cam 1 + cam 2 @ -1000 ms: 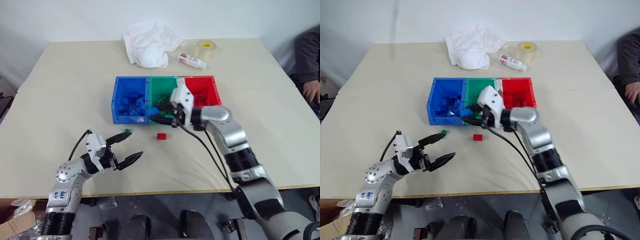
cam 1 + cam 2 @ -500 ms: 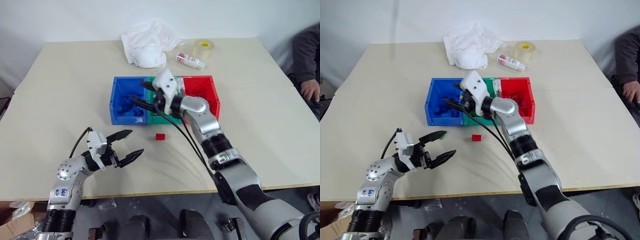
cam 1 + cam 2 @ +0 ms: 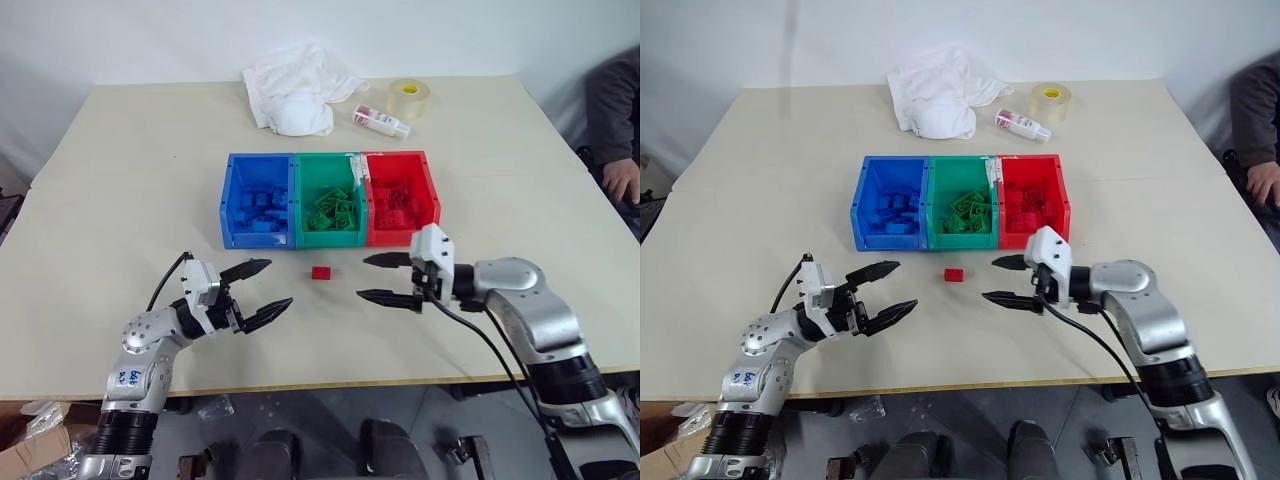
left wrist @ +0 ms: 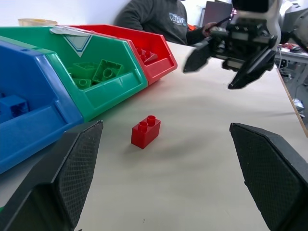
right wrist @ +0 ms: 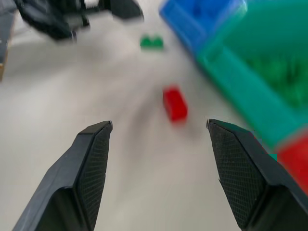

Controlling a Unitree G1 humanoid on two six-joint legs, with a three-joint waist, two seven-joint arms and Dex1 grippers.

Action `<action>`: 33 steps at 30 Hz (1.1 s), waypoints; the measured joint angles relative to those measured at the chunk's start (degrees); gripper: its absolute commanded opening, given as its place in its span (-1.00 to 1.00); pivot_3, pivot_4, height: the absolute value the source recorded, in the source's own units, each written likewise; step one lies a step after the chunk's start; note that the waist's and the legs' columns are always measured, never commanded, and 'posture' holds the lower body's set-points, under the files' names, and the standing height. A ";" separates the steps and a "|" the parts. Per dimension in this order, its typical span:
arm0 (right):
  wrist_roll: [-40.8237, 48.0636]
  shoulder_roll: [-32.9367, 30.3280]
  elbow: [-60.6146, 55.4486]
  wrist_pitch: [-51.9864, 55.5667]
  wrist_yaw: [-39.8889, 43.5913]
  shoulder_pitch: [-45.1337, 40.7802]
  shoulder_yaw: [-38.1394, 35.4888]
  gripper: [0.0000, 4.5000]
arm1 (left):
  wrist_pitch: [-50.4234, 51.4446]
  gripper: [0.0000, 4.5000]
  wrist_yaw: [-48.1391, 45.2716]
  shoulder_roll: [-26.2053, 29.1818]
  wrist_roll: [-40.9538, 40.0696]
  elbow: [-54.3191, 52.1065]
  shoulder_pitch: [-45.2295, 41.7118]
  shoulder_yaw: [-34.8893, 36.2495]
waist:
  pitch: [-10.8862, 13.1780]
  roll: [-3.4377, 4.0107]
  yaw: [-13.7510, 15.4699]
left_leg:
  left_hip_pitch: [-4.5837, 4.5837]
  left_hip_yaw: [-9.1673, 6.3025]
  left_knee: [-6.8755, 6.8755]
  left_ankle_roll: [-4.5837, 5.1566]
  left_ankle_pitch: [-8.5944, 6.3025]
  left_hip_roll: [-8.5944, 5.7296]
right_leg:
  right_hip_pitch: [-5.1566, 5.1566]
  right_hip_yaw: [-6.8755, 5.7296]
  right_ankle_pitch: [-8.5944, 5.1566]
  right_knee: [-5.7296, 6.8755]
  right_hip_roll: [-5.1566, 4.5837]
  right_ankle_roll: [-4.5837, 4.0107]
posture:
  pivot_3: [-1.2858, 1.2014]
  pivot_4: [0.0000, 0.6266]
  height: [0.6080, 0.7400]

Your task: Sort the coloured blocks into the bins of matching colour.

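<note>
The right gripper [image 3: 388,279] has withdrawn from the bins [image 3: 329,235], jaws parted and empty. The red block [image 3: 321,272] lies on the table between both open, empty grippers, slightly nearer the right; the left gripper [image 3: 260,290] flanks its other side.

A plain robot test room or lab: a wide beige bench [image 3: 120,200] stands against a bare white wall [image 3: 150,40]. Beyond the left gripper [image 3: 262,290] lie a crumpled white cloth [image 3: 295,85], a small bottle [image 3: 383,121] and a tape roll [image 3: 410,98]. A seated person [image 3: 618,120] watches past the right gripper [image 3: 385,279].
</note>
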 measured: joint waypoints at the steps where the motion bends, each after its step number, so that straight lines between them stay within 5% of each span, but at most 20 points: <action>1: 0.03 -1.44 -0.49 0.04 0.26 1.17 -0.85 0.46 | -0.12 1.00 -0.29 0.01 0.16 0.20 -0.17 -0.21 | 0.00 0.00 0.12 | 0.00 0.02 0.00 0.00 0.00 0.00 | 0.00 0.00 0.00 -0.01 0.00 0.00 | 0.03 -0.52 1.00; 16: 3.68 -8.67 -4.85 0.15 1.13 11.30 -9.97 0.46 | 2.66 1.00 2.53 0.71 8.34 -1.31 -3.91 -7.01 | 0.02 -0.04 2.46 | 0.00 0.17 0.08 0.02 0.02 0.04 | 0.08 0.02 0.02 -0.16 0.00 0.04 | 0.03 -0.52 1.00; 29: 4.33 -8.67 -9.90 0.84 -4.08 15.43 -12.45 0.46 | 5.23 1.00 10.48 -6.86 20.72 11.55 -16.89 -16.59 | 0.05 -0.09 2.71 | -0.01 0.17 0.11 0.03 0.03 -0.17 | 0.09 -0.02 0.04 -0.11 0.00 0.08 | 0.03 -0.52 1.00; 33: 4.85 -8.67 -12.61 1.94 -6.06 17.82 -13.73 0.48 | 5.17 0.59 11.27 -8.72 22.73 15.65 -20.55 -17.30 | 0.05 -0.09 2.85 | -0.01 0.15 0.13 0.04 0.04 -0.18 | 0.11 -0.02 0.05 -0.10 -0.01 0.11 | 0.03 -0.52 1.00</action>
